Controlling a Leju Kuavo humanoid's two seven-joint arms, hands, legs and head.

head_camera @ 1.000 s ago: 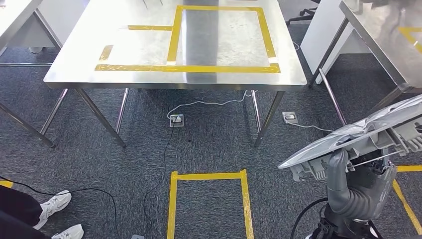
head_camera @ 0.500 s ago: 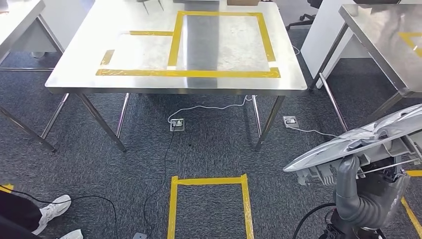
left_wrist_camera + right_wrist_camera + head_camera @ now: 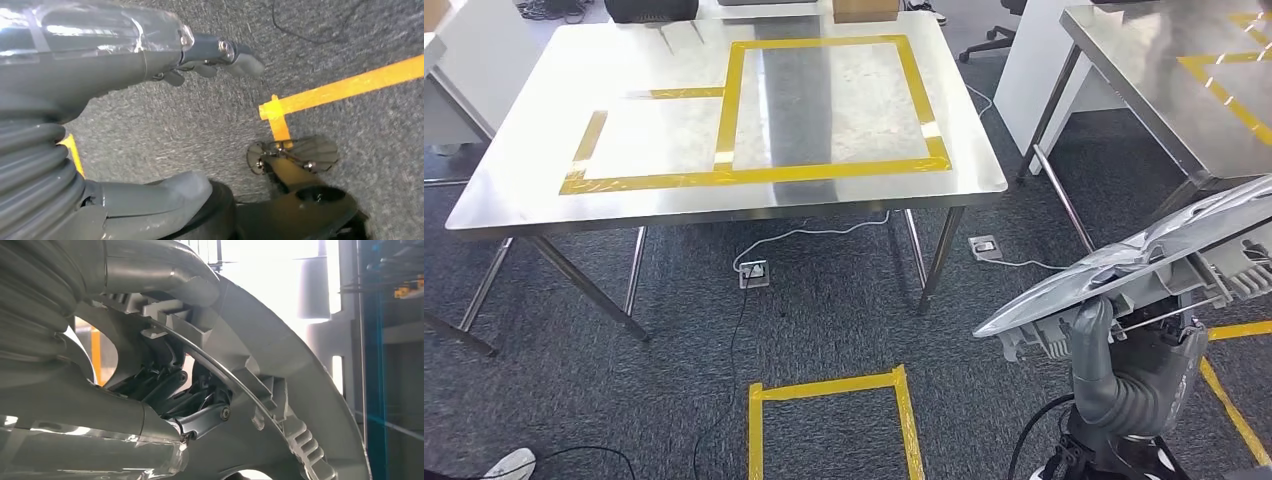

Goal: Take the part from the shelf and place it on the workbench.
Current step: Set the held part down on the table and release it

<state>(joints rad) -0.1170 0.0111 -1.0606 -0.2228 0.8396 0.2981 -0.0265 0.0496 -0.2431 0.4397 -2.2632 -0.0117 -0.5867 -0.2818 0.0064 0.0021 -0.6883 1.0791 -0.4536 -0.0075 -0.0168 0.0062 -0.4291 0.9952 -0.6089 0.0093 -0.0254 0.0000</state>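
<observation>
Right robot hand [image 3: 1124,375] grips grey part [image 3: 1124,265] short of workbench [image 3: 524,190].

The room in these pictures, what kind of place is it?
Probably a workshop or robot test lab: steel workbenches marked with yellow tape, taped squares on the grey carpet, and floor sockets with loose cables.

R hand [image 3: 1124,365] raised, fingers [image 3: 200,417] gripping the part [image 3: 1144,262]; L hand [image 3: 200,55] hanging, fingers loosely apart.
</observation>
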